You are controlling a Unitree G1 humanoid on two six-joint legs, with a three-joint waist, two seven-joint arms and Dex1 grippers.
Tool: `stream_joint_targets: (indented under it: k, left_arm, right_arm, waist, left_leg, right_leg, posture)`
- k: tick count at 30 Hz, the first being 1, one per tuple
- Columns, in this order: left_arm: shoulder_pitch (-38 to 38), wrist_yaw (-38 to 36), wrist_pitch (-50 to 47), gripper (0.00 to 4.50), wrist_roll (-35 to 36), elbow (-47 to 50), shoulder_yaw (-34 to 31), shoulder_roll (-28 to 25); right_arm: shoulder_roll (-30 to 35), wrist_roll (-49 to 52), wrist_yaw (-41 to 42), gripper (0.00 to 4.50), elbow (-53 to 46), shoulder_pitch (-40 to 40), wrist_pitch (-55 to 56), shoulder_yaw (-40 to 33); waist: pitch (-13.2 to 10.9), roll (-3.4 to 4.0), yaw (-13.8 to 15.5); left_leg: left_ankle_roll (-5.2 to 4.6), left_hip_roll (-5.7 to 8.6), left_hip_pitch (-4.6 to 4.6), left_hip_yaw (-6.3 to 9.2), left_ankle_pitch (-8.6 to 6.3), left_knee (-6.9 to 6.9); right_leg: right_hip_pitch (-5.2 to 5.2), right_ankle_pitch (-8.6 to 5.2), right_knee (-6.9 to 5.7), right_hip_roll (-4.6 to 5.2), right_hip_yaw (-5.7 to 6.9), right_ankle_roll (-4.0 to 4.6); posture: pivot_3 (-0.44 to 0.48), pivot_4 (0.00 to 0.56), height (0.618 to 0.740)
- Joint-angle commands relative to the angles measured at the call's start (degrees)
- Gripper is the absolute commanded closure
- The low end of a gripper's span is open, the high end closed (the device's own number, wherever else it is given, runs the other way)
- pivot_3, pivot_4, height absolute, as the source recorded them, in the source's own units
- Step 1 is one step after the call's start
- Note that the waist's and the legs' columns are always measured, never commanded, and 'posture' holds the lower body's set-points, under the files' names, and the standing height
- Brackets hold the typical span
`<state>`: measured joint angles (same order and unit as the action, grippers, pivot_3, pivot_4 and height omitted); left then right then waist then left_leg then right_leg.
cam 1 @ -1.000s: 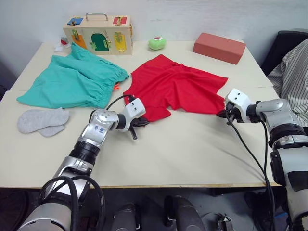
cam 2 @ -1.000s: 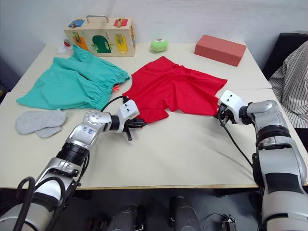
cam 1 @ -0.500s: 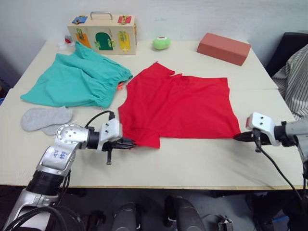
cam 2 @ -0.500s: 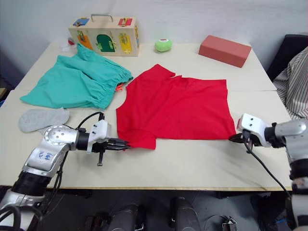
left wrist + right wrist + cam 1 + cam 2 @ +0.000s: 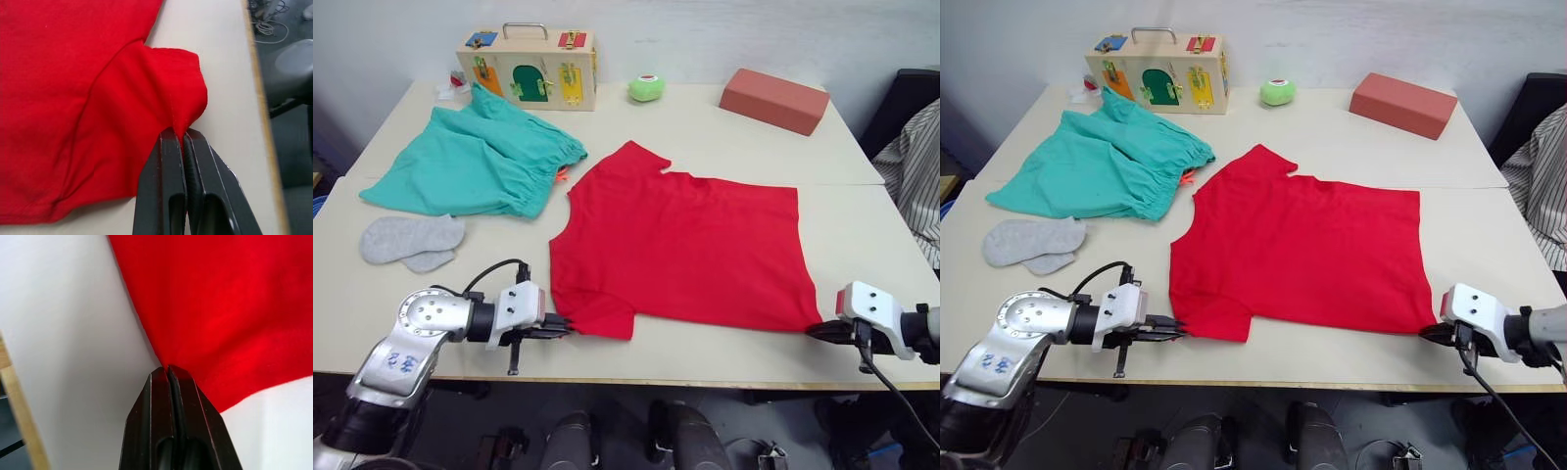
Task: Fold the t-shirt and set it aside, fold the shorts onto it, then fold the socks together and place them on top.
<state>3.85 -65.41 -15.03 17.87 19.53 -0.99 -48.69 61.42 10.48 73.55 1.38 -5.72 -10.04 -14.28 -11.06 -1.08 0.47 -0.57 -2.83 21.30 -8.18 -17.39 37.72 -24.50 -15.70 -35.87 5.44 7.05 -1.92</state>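
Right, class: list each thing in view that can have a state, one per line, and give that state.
T-shirt: spread flat, unfolded, pinched at two near corners.
Shorts: unfolded, rumpled.
Socks: lying overlapped, unfolded.
Left gripper: jaws shut on the sleeve.
Right gripper: jaws shut on the hem corner.
Wooden latch box: upright, handle up.

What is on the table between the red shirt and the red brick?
Nothing: in the head views, bare table separates the t-shirt from the red brick.

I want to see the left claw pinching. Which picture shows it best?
The left wrist view: the left gripper is shut on the t-shirt, its sleeve edge pinched between the fingers. The eye views show that gripper small, at the shirt's near corner.
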Motion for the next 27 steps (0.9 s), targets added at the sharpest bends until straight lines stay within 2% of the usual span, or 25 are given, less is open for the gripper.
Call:
stream_joint_targets:
  k: [1, 6, 10, 13, 21, 27]
  left_arm:
    - [-2.26, 1.35, -3.20, 4.48, 2.99, 5.46, -3.31, -1.37]
    - [-0.75, 0.46, -3.73, 4.48, 2.70, 4.16, -1.70, -2.10]
    - [5.61, -1.59, -8.51, 4.48, 4.92, 1.18, -0.84, -3.51]
    - [12.35, -4.57, -9.69, 4.48, 4.28, -3.07, 2.16, -4.06]
    - [27.47, -9.52, -11.64, 4.48, 1.79, -15.48, 9.75, -1.43]
    - [33.26, -11.61, -10.33, 4.48, -1.08, -24.67, 12.43, 1.06]
  right_arm:
    - [0.55, 1.41, -0.89, 4.50, -3.92, -5.29, -2.82, -4.10]
    - [-0.41, 5.25, -0.60, 4.50, -7.00, -8.36, -5.72, -6.98]
    - [1.34, 10.81, 2.07, 4.50, -8.66, -8.22, -12.54, -9.36]
    - [4.24, 12.49, 4.28, 4.50, -6.77, -6.37, -16.18, -9.57]
    - [5.59, 11.10, 5.63, 4.50, 4.18, 3.98, -16.95, -2.71]
    - [5.01, 11.63, 6.15, 4.50, 7.29, 9.51, -18.67, 1.48]
  waist:
    - [0.00, 0.00, 0.40]
    - [0.00, 0.00, 0.90]
    - [0.00, 0.00, 0.96]
    - [0.00, 0.00, 0.87]
    - [-0.02, -0.02, 0.79]
    - [-0.02, -0.03, 0.72]
  left_leg:
    - [-0.04, 0.00, 0.00, 0.00, -0.02, 0.00]
    - [-0.28, 0.00, -0.02, -0.04, -0.18, 0.00]
    - [-0.30, 0.01, 0.01, -0.04, -0.18, 0.01]
    - [-0.30, 0.01, 0.02, -0.05, -0.18, 0.01]
    - [-0.01, 0.00, 0.02, -0.15, -0.04, 0.04]
    - [0.00, 0.00, 0.07, -0.17, -0.02, 0.18]
  right_leg:
    - [0.00, 0.00, 0.00, 0.00, -0.02, 0.00]
    - [-0.01, -0.01, 0.03, -0.02, -0.07, -0.02]
    - [-0.03, -0.01, 0.02, -0.04, -0.07, -0.02]
    - [-0.04, 0.00, 0.02, -0.06, -0.07, -0.02]
    - [-0.07, -0.01, 0.02, -0.15, -0.11, -0.03]
    - [-0.10, -0.02, -0.04, -0.16, -0.12, -0.06]
  posture:
    - [0.000, 0.150, 0.740]
    - [0.000, 0.150, 0.740]
    - [0.000, 0.150, 0.740]
    - [0.000, 0.150, 0.740]
    - [0.000, 0.150, 0.740]
    - [0.000, 0.150, 0.740]
